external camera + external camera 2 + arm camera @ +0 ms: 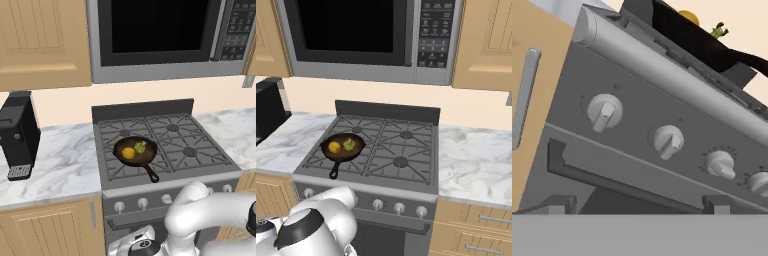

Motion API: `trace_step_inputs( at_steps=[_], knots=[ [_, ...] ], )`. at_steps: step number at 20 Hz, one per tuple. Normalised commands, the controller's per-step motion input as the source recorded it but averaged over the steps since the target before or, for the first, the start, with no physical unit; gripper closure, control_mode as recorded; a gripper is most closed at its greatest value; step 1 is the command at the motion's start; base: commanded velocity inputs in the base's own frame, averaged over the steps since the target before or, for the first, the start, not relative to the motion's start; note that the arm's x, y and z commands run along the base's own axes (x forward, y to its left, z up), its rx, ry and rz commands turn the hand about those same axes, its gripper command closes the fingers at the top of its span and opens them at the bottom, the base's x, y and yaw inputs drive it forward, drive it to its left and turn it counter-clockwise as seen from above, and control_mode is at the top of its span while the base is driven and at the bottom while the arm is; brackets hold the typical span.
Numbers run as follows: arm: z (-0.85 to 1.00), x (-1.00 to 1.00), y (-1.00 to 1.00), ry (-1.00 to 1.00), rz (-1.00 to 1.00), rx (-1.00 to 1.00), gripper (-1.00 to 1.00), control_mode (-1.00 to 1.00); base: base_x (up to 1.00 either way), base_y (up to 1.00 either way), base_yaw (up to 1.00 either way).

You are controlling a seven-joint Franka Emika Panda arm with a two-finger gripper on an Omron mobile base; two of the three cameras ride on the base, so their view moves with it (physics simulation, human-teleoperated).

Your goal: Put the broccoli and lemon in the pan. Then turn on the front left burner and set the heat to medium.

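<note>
Pan (135, 151), round dark cast-iron: on front left burner grate (120, 167), holding smooth lemon (128, 153) and bumpy broccoli (140, 147). Right base view: same (short straight handle toward knobs). Hand view: gripper's fingers (562, 204) spread wide, empty, before rounded grey knobs (605, 112).

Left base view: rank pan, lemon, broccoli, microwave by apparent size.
1. microwave
2. pan
3. lemon and broccoli: look about alike, lying side by side in the pan; too close to rank.
</note>
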Motion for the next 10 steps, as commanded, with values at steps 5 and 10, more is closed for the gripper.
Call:
trace_step_inputs(
  at_steps=[5,10],
  knots=[
    [-0.04,0.0,0.0,0.0,0.05,0.15,-1.0,-1.0,0.0,0.0,0.0],
    [0.0,0.0,0.0,0.0,0.05,0.19,-1.0,-1.0,0.0,0.0,0.0]
  ],
)
